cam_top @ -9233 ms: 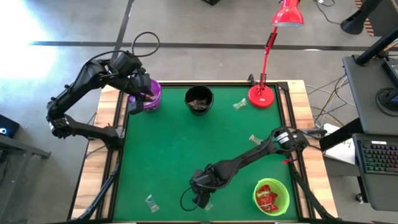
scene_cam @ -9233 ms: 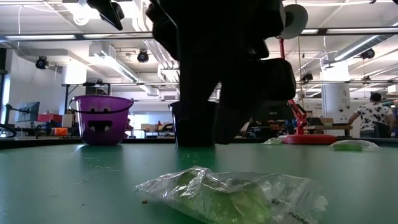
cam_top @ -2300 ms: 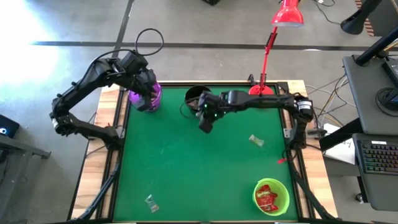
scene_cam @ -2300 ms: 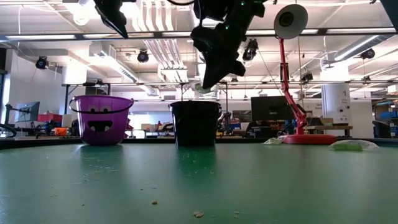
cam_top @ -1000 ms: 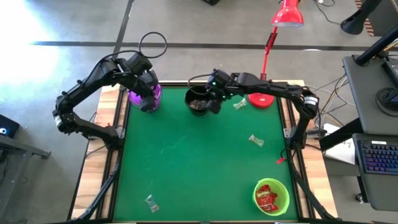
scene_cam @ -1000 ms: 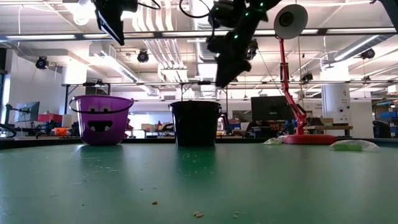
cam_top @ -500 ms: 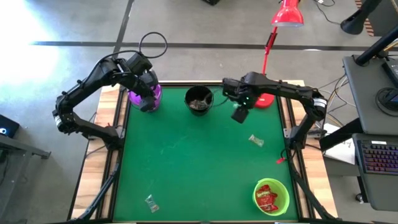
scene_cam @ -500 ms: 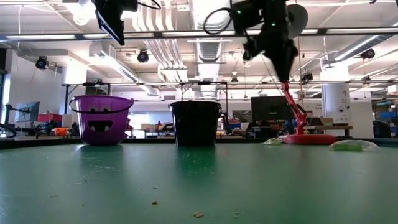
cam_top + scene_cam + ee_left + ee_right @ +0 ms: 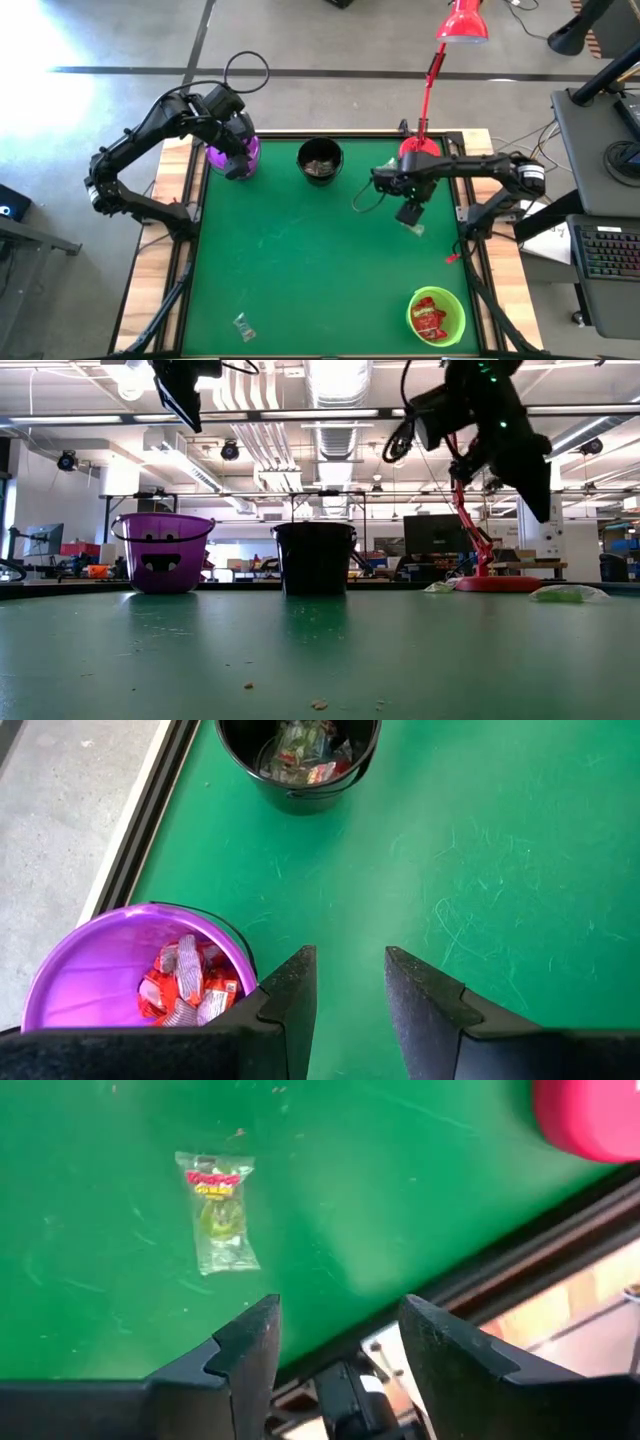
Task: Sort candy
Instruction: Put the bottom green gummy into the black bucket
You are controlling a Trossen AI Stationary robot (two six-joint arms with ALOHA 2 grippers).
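Candy first, nearest of all: 1 lone clear-wrapped sweet [image 9: 241,324] at the near left of the green table [image 9: 280,260], well apart from both arms. At the near right, green bowl [image 9: 458,300], holding red-wrapped candy.

Farther in, on the right side, target candy [image 9: 413,229]: clear packet with a green sweet inside and a red print at 1 end, flat on the cloth, touching nothing. Right gripper [image 9: 408,213] above it and a shade to the far side, so the packet just near of the fingertips. In the right wrist view, same packet [image 9: 217,1210] ahead of the 2 fingers [image 9: 245,1355], offset toward 1 of them rather than centred in the gap. Long axis roughly along the gripper's forward line, so the short width across the closing line. Jaws about half open, nothing between them.

Judged step: reach for this packet. Called for: a small shift toward the near side, then straight down. Right arm plainly the nearer.

Farthest: black bowl [image 9: 320,160] with mixed wrappers, red lamp base [image 9: 420,155] at the far right, purple bowl [image 9: 247,158] at the far left with red candy inside. Left gripper [image 9: 345,990] waiting above the purple bowl's rim, parted and empty.
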